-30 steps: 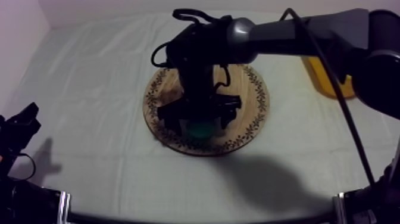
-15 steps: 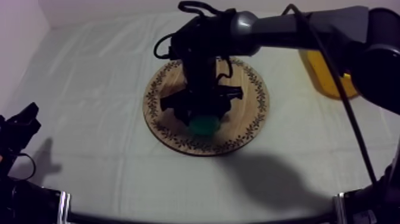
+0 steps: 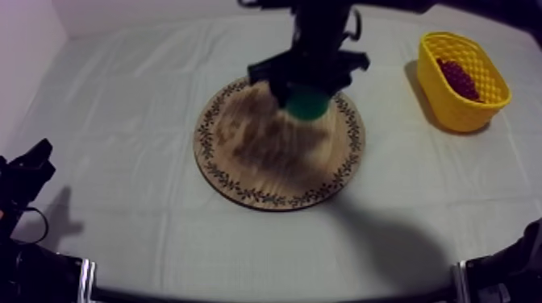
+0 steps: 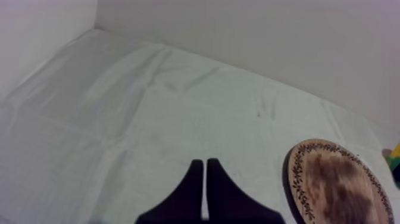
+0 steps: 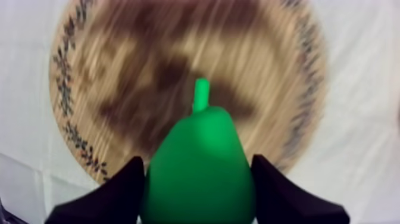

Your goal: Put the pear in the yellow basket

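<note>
**Green pear (image 3: 307, 105) held over the wooden board (image 3: 242, 153) on a cloth-covered worktop**

Seen from above at a slant, the worktop is covered by a grey-white cloth (image 3: 121, 121) with soft creases and fold lines running across it. A plain pale wall (image 3: 24, 32) rises along the far edge and the left side, and the two meet in a corner.

The round wooden board lies flat near the middle of the cloth. It has a leafy pattern around its rim and a darker mottled grain across its face. The right arm comes in from the far side. The right gripper (image 5: 198, 179) has its two black fingers clamped on either side of the pear's wide body. The bright green pear hangs in the air above the far right part of the board, not resting on it, with its stem pointing away from the wrist.

The yellow basket (image 3: 464, 113) stands on the cloth at the far right, well apart from the board. A dark red bunch of grapes (image 3: 458, 76) lies inside it. A broad shadow (image 3: 379, 242) falls on the cloth just in front of the board.

The left gripper (image 4: 205, 173) is held in the air at the left edge of the worktop, over bare cloth and well away from the board. Its fingers lie together as a narrow wedge with nothing between them
</note>
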